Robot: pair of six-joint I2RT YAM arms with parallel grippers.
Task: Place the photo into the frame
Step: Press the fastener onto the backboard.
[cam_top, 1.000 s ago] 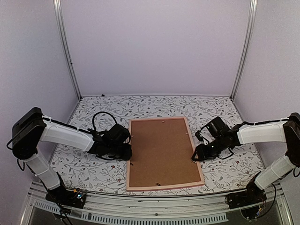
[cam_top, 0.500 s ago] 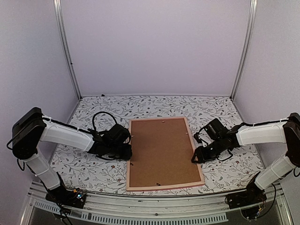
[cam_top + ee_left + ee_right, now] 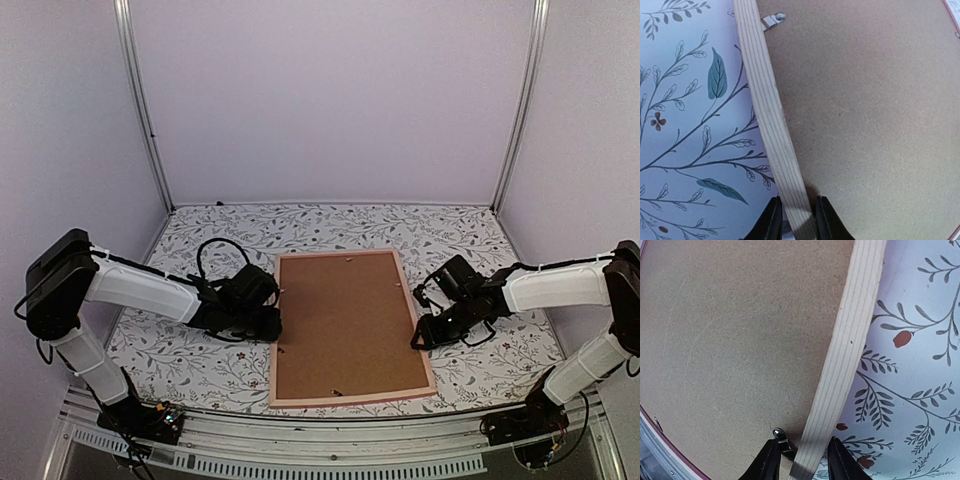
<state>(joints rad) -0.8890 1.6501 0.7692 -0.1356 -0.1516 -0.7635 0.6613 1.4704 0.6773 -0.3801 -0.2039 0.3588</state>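
Note:
The pink frame (image 3: 350,399) lies face down on the table, its brown hardboard backing (image 3: 345,320) upward. The photo is hidden. My left gripper (image 3: 275,325) is at the frame's left edge. In the left wrist view it (image 3: 796,220) is shut on the pale wooden rail (image 3: 767,115), one finger on each side. My right gripper (image 3: 420,335) straddles the right rail (image 3: 850,340). In the right wrist view it (image 3: 802,460) is still open. The outer finger is against the rail. The inner finger is apart from the rail, at a small metal clip (image 3: 781,437).
The tablecloth (image 3: 200,360) has a leaf pattern and runs to the near table edge (image 3: 330,425). Another metal clip (image 3: 772,20) sits on the backing by the left rail. Enclosure walls and metal posts (image 3: 140,110) stand behind and to the sides.
My right gripper has slid slightly inward onto the frame's right rail and its jaws have narrowed around it. The left gripper and the frame have not moved.

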